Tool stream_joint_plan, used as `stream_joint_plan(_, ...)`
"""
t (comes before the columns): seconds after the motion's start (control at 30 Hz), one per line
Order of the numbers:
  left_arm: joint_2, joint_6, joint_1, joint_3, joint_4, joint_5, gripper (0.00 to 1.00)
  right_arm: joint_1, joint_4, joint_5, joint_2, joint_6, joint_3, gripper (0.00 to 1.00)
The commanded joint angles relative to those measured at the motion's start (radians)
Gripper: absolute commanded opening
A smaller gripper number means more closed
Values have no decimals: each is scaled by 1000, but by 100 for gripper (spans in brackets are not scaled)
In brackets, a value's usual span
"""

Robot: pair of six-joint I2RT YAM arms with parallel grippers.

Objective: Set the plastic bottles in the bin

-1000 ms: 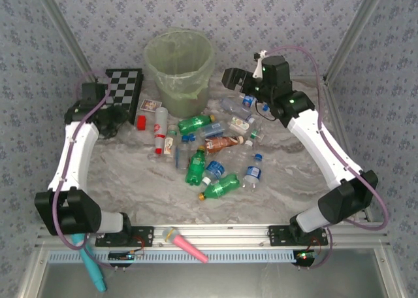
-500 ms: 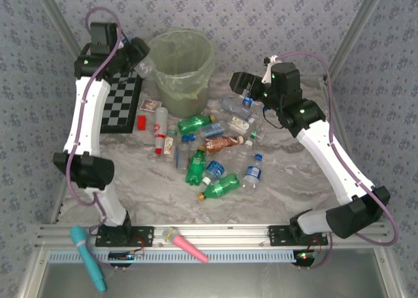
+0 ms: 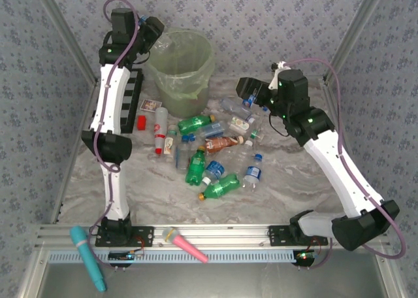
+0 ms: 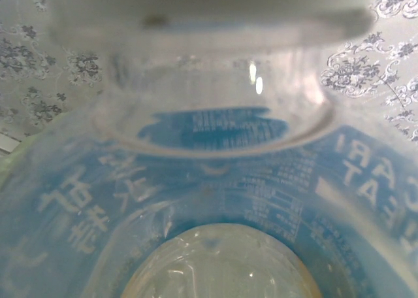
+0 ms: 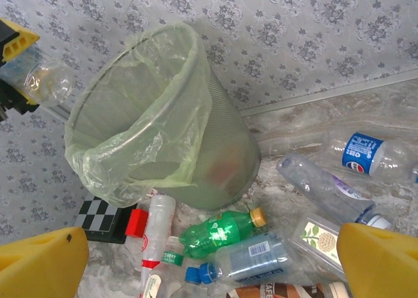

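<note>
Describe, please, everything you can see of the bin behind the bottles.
The bin is a round, translucent pale-green bucket with finely meshed walls. It is lined with a thin plastic bag whose crumpled edge folds over the rim. It stands upright at the back of the table, mouth open. A white bottle and a green bottle lie at its foot; whether they touch it is unclear. The left gripper holds a clear bottle with one end over the bin's left rim.

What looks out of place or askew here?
The plastic bottles lie toppled in a loose heap beside the bin. The pink tool lies skewed across the front rail, and the teal tool crosses it too. Nothing looks spilled.
</note>
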Motion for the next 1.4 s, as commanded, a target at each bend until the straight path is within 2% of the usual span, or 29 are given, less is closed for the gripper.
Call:
stream_joint_plan(0.0, 9, -39, -13, 61, 78, 16, 63, 2, -14, 29, -33, 3, -17, 100)
stream_joint_plan(0.2, 5, -39, -19, 61, 57, 11, 66, 2, -5, 29, -38, 10, -35, 100)
stream_joint_plan(0.27, -2, -33, -19, 61, 46, 13, 75, 2, 0, 30, -38, 13, -39, 100)
stream_joint_plan(0.37, -18, -17, -21, 62, 28, 8, 99, 4, 4, 31, -37, 24, -39, 100)
stream_joint_plan(0.9, -86, 49, -26, 59, -112, -1, 100, 27, 6, 29, -33, 28, -47, 100)
stream_joint_plan(1.1, -144, 133, -36, 24, -218, -4, 100, 35, 16, 31, -31, 33, -60, 100)
stream_joint_plan(1.23, -255, 216, -44, -150, -258, -19, 100, 44, 17, 35, -21, 25, -54, 100)
stream_joint_plan(1.37, -453, 262, -44, -506, -173, -53, 100, 50, 19, 39, -8, 19, -51, 100)
